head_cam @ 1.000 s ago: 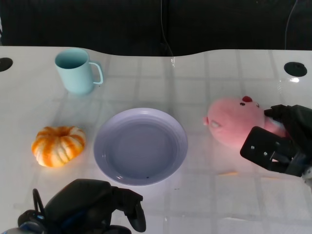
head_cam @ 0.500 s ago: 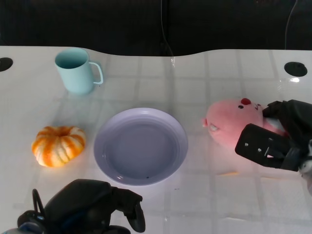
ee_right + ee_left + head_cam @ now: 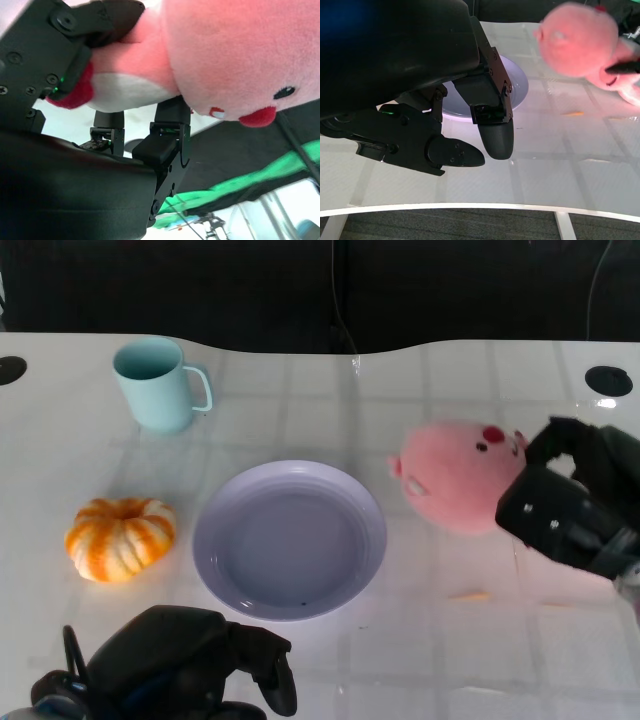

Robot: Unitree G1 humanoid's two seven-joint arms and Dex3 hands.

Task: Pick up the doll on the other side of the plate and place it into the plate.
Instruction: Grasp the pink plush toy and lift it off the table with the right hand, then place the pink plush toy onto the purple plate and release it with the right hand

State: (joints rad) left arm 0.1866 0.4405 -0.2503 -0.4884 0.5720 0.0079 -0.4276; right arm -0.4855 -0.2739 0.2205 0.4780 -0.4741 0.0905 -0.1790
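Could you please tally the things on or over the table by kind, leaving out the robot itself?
Mug: 1
Plate: 1
Pumpkin: 1
Pink doll, held by the right robot hand: 1
Total: 4

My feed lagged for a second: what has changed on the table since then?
The right hand, gripping the pink doll, has lifted it off the table and carried it toward the plate; it is not over the plate yet. The left hand, plate, pumpkin and mug have stayed put.
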